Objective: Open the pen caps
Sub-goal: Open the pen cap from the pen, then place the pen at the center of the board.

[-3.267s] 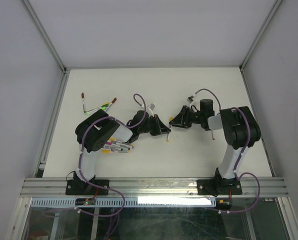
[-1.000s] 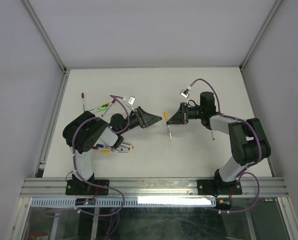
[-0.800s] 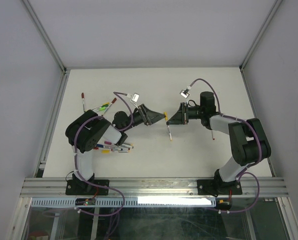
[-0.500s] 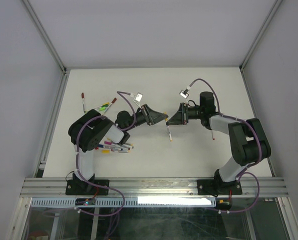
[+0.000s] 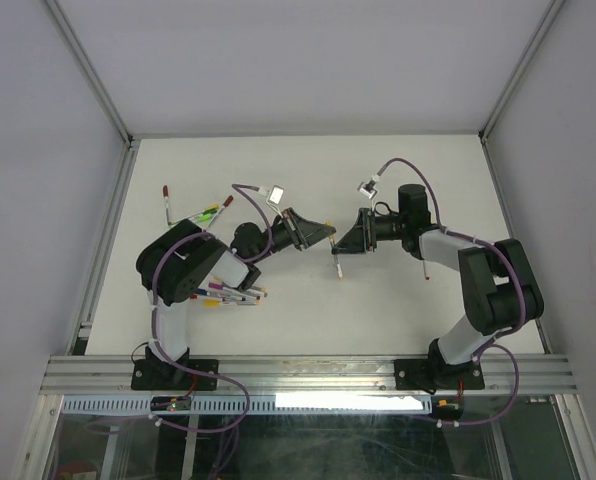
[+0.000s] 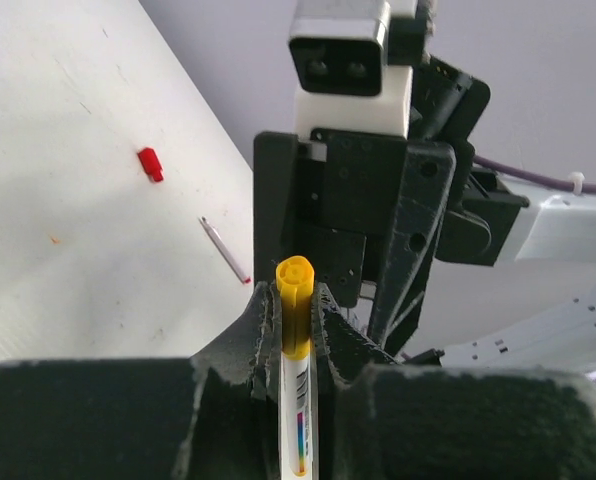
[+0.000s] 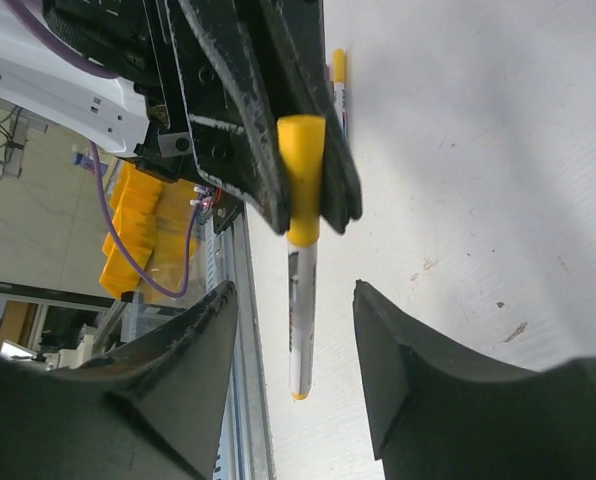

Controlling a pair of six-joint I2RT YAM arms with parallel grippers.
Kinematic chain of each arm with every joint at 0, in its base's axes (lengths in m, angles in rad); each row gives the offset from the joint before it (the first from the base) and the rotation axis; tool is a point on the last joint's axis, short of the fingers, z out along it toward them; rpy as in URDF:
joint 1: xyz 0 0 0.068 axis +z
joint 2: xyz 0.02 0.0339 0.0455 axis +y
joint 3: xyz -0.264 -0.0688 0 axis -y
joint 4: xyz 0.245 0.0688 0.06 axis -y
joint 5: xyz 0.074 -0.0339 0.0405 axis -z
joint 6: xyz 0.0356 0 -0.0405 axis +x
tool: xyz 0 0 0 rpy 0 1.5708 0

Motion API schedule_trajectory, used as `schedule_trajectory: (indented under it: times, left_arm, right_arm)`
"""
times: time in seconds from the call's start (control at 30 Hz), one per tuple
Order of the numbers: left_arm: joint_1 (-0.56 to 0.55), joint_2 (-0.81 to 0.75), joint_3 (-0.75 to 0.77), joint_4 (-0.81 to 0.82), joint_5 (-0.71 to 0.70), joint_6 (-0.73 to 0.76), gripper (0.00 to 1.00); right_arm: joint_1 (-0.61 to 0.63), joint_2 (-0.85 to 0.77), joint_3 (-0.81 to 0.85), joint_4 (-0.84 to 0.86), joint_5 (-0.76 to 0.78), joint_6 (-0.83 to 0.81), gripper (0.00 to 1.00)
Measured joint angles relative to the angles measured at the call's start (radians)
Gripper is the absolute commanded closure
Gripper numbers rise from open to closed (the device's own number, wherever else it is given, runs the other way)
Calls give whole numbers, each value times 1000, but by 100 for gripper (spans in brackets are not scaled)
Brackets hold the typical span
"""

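Note:
A pen with a white barrel (image 7: 300,320) and a yellow pen cap (image 6: 296,300) hangs in the air above mid-table. My left gripper (image 6: 296,295) is shut on that cap, its fingers (image 7: 268,130) clamping it from both sides. My right gripper (image 7: 296,290) is open, and the barrel hangs free between its jaws without touching them. From above, the left gripper (image 5: 321,232) and right gripper (image 5: 344,243) face each other, with the pen (image 5: 336,262) between them.
Several pens lie bunched beside the left arm (image 5: 230,292), and more lie at the back left (image 5: 206,213). A thin pen (image 5: 427,268) lies by the right arm. A red cap (image 6: 151,164) and a bare barrel (image 6: 225,250) rest on the table.
My left gripper moved right to the pen and shut on its yellow cap. My right gripper, which was shut on the barrel, has opened and let go.

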Motion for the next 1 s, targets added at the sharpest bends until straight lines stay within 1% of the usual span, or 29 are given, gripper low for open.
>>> schedule_trajectory:
  times: [0.13,0.2,0.27,0.33,0.37,0.57,0.7,0.9,1.0]
  left_arm:
    - [0,-31,-19,0,-58,11,100]
    - [0,-41,-21,1,-84,18,100]
    - [0,-48,-26,1,-109,27,100]
    - [0,-51,-28,2,-122,30,100]
    - [0,-51,-28,2,-124,29,100]
    - [-3,-75,-52,5,-177,46,100]
    - [46,-104,-34,-1,-157,63,100]
    - [307,-235,145,-40,-288,141,100]
    - [340,-321,175,-68,-318,177,100]
  right_arm:
    - [16,-27,0,-39,18,-50,52]
    - [32,-35,0,-56,29,-69,58]
    - [45,-36,0,-69,40,-85,71]
    - [56,-36,0,-82,52,-99,92]
    - [59,-36,1,-87,61,-108,100]
    - [62,-36,19,-139,79,-138,100]
    - [69,-36,59,-140,89,-156,100]
    - [74,-37,61,-224,78,-191,100]
    - [74,-43,62,-283,103,-232,100]
